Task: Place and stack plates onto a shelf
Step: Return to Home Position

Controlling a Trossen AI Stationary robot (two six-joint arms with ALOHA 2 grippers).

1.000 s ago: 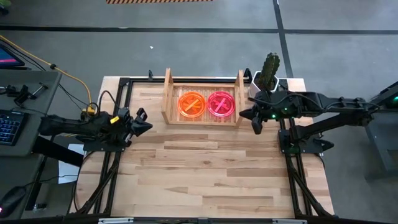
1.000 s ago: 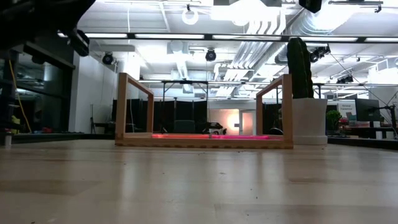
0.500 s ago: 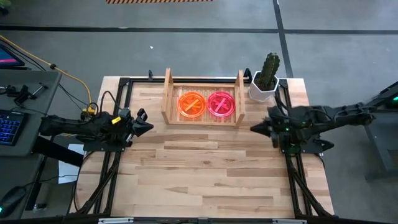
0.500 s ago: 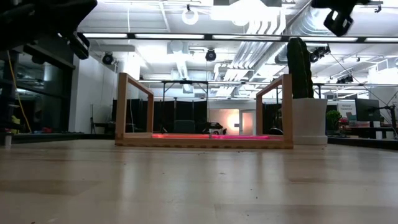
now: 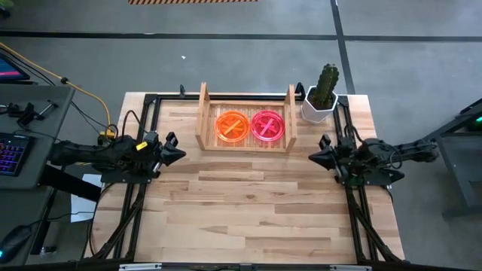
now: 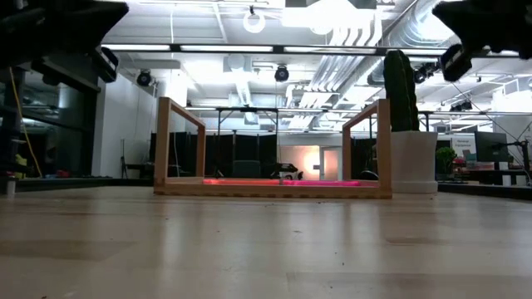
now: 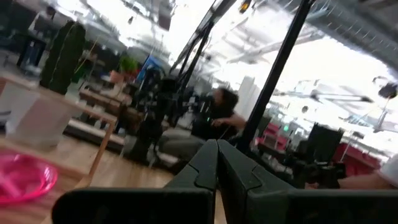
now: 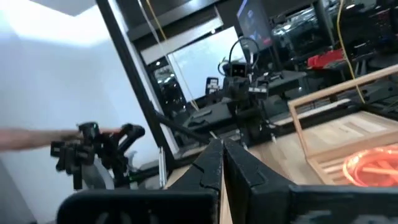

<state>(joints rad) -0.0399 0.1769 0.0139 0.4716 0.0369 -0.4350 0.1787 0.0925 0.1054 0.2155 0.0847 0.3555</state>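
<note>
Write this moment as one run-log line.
shelf: orange plates beside pink plates | left gripper: above table's left side, jaws shut | right gripper: above table's right side, jaws shut

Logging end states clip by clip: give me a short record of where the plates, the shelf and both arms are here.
shelf: far edge of the table
orange plates: on the shelf, left half
pink plates: on the shelf, right half, beside the orange
left gripper: table's left edge, fingers shut, empty
right gripper: table's right edge, fingers shut, empty
cactus pot: right of the shelf
</note>
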